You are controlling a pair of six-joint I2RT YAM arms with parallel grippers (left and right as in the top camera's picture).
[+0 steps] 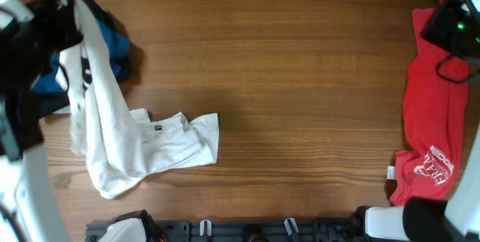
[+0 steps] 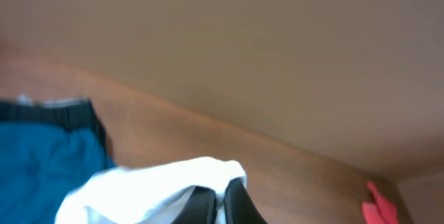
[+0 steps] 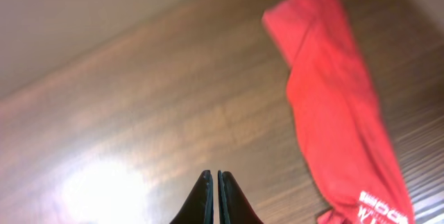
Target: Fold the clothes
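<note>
While the overhead view shows the white T-shirt [image 1: 120, 144] strung from the left pincer [image 1: 54, 10] down to the table [image 1: 300, 62], the left wrist view shows cloth bunched at the clenched fingertips [image 2: 201, 207]. That arm reaches over the blue garment [image 1: 118, 47] at the table's left end, gripping one end of the shirt; the other end lies crumpled on the wood. Opposite, the right pincer [image 3: 216, 179] hangs above bare wood beside the red T-shirt [image 3: 333, 113]. Its wrist view alone shows the jaws pressed together on nothing.
</note>
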